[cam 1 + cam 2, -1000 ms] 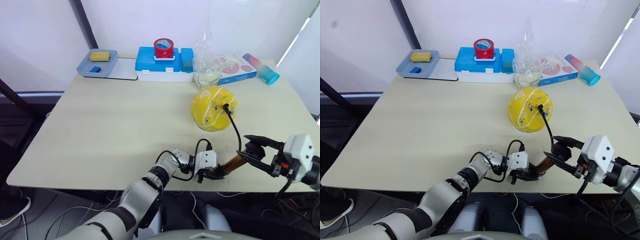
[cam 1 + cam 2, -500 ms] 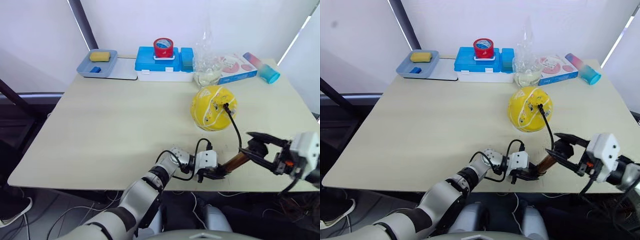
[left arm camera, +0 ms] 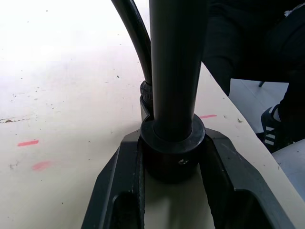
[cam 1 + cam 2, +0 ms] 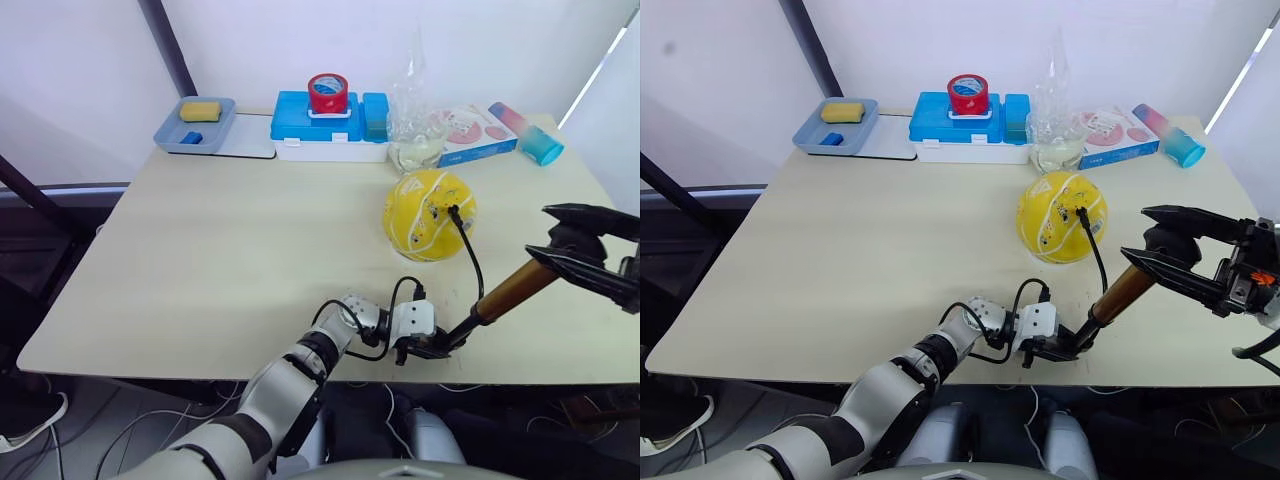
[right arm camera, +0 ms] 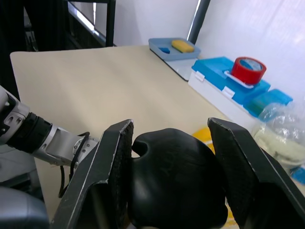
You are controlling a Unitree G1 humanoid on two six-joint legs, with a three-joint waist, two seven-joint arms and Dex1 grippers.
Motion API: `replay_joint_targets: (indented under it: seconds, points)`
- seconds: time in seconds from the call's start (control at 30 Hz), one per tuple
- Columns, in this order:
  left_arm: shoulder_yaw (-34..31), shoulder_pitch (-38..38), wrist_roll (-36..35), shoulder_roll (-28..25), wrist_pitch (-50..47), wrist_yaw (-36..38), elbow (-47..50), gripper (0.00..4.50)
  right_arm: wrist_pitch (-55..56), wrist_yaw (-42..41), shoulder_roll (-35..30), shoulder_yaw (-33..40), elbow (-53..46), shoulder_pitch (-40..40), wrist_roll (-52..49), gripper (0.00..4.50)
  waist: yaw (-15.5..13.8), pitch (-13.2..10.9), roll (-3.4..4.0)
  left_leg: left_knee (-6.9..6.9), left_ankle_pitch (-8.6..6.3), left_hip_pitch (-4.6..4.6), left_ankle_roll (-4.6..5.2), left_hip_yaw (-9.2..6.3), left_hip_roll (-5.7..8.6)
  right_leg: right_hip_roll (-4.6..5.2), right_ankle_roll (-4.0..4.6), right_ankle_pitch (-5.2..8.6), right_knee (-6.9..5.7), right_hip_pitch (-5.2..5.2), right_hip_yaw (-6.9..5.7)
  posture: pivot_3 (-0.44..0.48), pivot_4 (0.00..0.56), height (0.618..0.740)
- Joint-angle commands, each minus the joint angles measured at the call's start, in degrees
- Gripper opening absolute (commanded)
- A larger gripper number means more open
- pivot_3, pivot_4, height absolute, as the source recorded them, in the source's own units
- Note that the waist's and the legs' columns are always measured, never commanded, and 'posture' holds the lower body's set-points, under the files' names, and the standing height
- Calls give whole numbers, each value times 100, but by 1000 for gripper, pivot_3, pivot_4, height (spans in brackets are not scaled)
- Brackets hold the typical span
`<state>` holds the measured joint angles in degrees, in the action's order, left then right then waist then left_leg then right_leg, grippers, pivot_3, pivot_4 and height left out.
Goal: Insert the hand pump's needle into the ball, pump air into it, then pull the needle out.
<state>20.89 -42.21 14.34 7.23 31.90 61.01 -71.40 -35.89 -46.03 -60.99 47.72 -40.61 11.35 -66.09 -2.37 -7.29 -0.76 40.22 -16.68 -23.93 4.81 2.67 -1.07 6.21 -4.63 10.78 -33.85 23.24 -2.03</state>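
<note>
Two grippers share the pump (image 4: pixel 510 290), one at each end. Since a second ago the right gripper (image 4: pixel 577 243) has risen and drawn away to the robot's right, carrying the black handle (image 5: pixel 174 179) with it, so the copper barrel that lay low beside the left gripper (image 4: pixel 428 345) now stands out on a slant, with a thin dark rod showing between it and the base. I read that as the up-stroke of pumping: the pump is extended and a push back down would drive air toward the ball (image 4: pixel 429 214).

In the right wrist view, the right gripper's fingers (image 5: pixel 107 167) stand moderately apart, as wide as the handle, and press it from both sides; it is clamped on the handle, not loose. In the left wrist view, the left gripper's fingers (image 3: pixel 119 179) close snugly on the round black base (image 3: pixel 172 152), pinning it at the near edge of the table (image 4: pixel 230 260); this grasp has not shifted.

The ball has stayed put on the table, well beyond the left gripper, short of the clutter at the far edge. The hose (image 4: pixel 468 255) runs from the base up to a small black fitting (image 4: pixel 452 212) on the ball's right face, so the needle looks seated, though the pin itself is too small to see. Pulling it out is not yet due.
</note>
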Motion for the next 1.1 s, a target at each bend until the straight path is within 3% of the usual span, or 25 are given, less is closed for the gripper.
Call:
replay_joint_targets:
  seconds: [0.03, 0.43, 0.67, 0.8, 1.1]
  points:
    - [122, 104, 206, -26, -165, -52, -254, 1110, 71, -36, 120, 159, -162, -24, 88, 2016, 1, 0, 0, 0, 0, -1, 0, 0, 0, 0, 0, 0, 1, 0, 0, 0, 150, 737]
    - [111, 80, 197, 0, -194, -107, -260, 1110, 1733, -476, 1445, -2291, 377, 839, 2972, 2014, 9, 20, -35, 3, 0, 18, 0, -4, -3, -10, -1, 0, -7, -7, 0, 0, 150, 737]
    - [105, 94, 189, 1, -195, -110, -254, 1110, 2431, -441, 1986, -2902, 970, 689, 3577, 2014, 13, 27, -43, 3, 1, 19, 0, -2, -2, -9, -1, 0, -9, -7, 1, 0, 150, 737]
    - [103, 99, 186, 5, -194, -108, -253, 1110, 2360, -480, 1894, -2637, 734, 550, 3263, 2014, 11, 26, -41, 3, 1, 18, -1, -2, -2, -9, -1, 0, -9, -6, 0, 0, 150, 737]
    - [121, 112, 201, -11, -175, -86, -259, 1110, 1221, -323, 913, -728, -99, 223, 1441, 2013, 4, 10, -10, 4, 1, 15, -1, -2, -1, -7, -1, -1, -7, -5, 0, 0, 150, 737]
